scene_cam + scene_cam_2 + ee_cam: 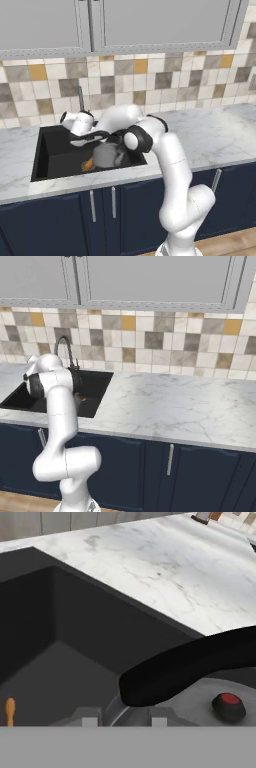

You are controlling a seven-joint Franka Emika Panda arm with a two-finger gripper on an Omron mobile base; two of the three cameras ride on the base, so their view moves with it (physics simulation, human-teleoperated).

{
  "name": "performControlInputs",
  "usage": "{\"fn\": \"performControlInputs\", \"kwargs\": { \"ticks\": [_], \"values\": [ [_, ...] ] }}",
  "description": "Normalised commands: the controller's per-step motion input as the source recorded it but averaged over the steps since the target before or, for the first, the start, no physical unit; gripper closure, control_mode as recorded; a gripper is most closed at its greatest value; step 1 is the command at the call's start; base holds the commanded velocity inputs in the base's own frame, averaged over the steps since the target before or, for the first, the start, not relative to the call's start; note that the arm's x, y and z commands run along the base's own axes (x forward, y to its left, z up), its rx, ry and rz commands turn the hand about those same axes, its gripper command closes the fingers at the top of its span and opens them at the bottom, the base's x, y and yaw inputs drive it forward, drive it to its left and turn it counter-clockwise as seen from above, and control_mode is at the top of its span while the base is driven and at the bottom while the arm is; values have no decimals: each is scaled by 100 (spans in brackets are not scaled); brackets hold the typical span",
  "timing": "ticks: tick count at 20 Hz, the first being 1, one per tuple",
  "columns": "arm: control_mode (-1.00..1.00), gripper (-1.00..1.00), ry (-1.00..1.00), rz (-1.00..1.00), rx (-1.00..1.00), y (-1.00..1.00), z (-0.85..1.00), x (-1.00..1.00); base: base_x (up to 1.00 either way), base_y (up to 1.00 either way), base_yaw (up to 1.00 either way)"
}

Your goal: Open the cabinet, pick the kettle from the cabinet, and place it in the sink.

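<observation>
Grey metal kettle [106, 156]: squat, rounded, located inside the black sink [52, 150], toward the basin's right half and near its front wall in the left base view. Lid flat, carrying a small dark knob with a red top [229, 706], seen in the hand view. Black arched handle [185, 664]: crosses the hand view from lower centre to the right edge, directly above the gripper's two grey fingertips [89, 718]. Gripper [92, 137]: positioned over the kettle within the basin, jaws open, not gripping the black handle. Whether the kettle's base touches the sink floor cannot be told. Small orange object [88, 164]: lies on the basin floor just beside the kettle on its left; its identity cannot be told; a slim orange piece also shows at the lower left of the hand view. Faucet [64, 351]: thin, dark metal, upright with a curved neck, standing at the back edge of the sink. Bench [175, 401]: white marble with grey veining, framing the sink on all sides and extending to the right. Wall behind: tiled backsplash [150, 341] in grey, cream and mustard squares. Above: pale grey-fronted wall cabinets [150, 278]. Below the bench: dark navy cabinets [60, 220] with short vertical silver handles, doors closed.
</observation>
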Motion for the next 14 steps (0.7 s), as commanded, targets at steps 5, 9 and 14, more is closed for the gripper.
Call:
{"fn": "performControlInputs", "kwargs": {
  "ticks": [5, 9, 14],
  "values": [
    [-100, 100, 0, -19, -4, -23, -6, 0, 0, 0, 0],
    [-100, 100, -2, -7, -11, -18, -11, 0, 0, 0, 0],
    [-100, 100, -10, 0, -20, -3, -5, 0, 0, 0, 0]
  ]
}}
